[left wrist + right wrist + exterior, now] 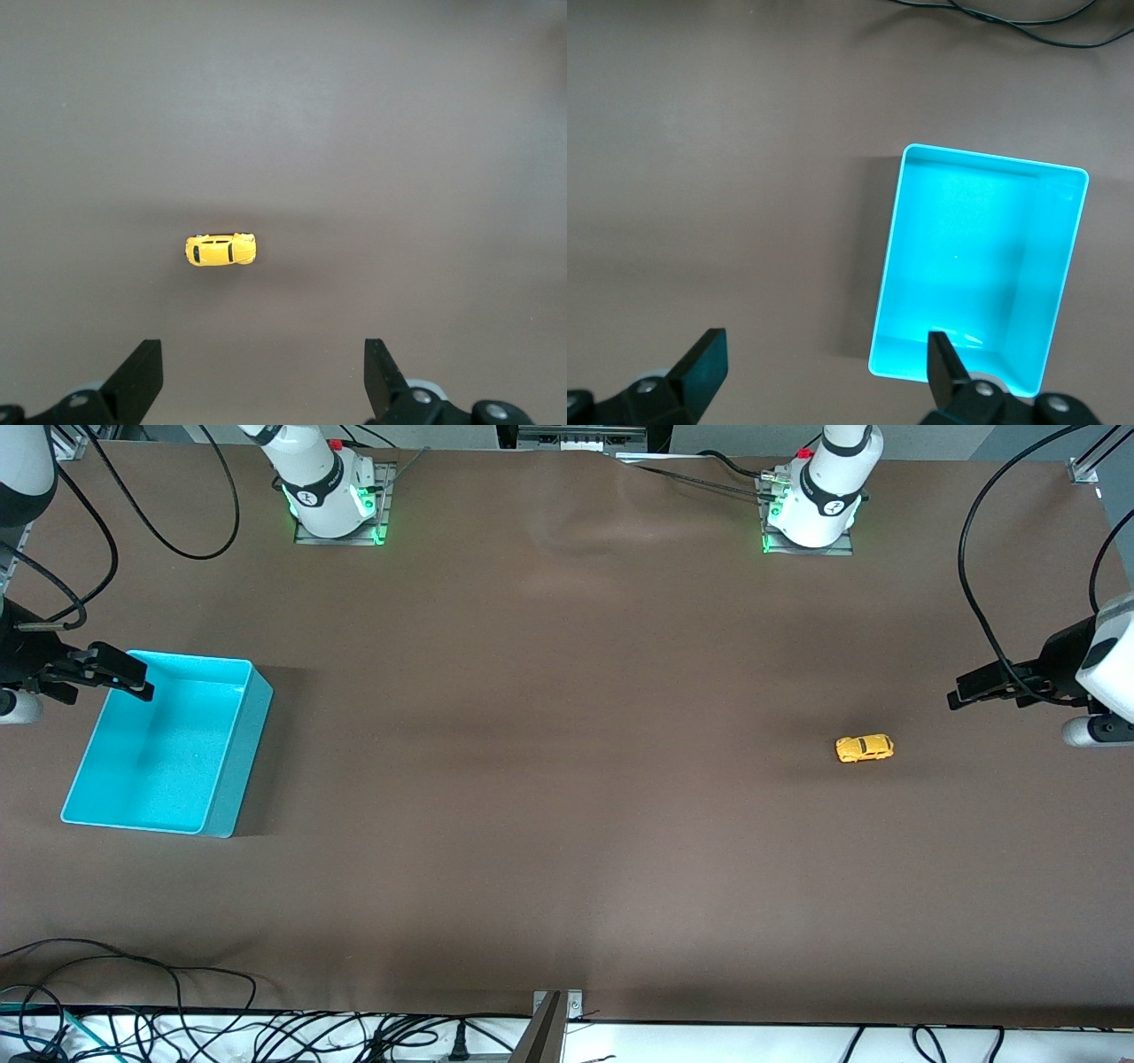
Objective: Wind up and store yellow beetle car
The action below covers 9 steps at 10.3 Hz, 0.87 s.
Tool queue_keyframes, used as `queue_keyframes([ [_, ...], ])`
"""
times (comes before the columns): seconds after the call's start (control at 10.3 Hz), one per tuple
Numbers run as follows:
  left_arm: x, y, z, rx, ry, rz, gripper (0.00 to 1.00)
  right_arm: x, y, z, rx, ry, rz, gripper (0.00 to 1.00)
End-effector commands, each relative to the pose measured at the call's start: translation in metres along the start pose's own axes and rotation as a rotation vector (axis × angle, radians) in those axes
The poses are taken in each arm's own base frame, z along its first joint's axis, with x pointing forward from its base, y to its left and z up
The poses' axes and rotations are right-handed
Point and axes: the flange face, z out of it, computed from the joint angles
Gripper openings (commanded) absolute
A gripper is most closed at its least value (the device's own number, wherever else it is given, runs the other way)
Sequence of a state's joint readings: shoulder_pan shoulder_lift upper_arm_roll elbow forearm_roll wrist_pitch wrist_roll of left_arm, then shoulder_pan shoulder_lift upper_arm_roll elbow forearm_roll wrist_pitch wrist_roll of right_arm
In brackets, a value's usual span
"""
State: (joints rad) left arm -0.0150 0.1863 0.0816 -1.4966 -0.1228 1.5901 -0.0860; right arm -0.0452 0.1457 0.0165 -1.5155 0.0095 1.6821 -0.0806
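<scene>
Front view shows the car (864,748) untouched on the worktop (567,779), well apart from the bin (226,779); left claw (961,693) near the car and right claw (133,682) over the bin both released, so grasping the car for winding comes next.

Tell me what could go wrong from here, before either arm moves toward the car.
1. The yellow car is tiny and sits on its wheels on the bare table; the open left gripper, up in the air beside it, could nudge it and set it rolling.
2. The turquoise bin stands at the right arm's end, so the car may slip during the long carry or handover.
3. The open right gripper hangs over the bin's rim and could catch it.
</scene>
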Motion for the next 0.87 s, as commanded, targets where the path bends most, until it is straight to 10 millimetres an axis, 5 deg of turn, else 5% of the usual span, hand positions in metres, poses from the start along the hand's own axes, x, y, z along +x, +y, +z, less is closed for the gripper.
queue_keyframes([
  [0.0,0.012,-0.013,0.016,0.027,-0.022,-0.172,1.00,0.001,-0.001,-0.006,0.014,0.009,0.007,1.00],
  [0.39,0.044,-0.034,0.075,0.123,-0.035,-0.594,1.00,0.001,-0.001,-0.006,0.014,0.009,0.006,1.00],
  [0.78,0.077,-0.039,0.160,0.159,-0.040,-1.126,1.00,0.001,0.001,-0.006,0.013,0.008,0.006,1.00],
])
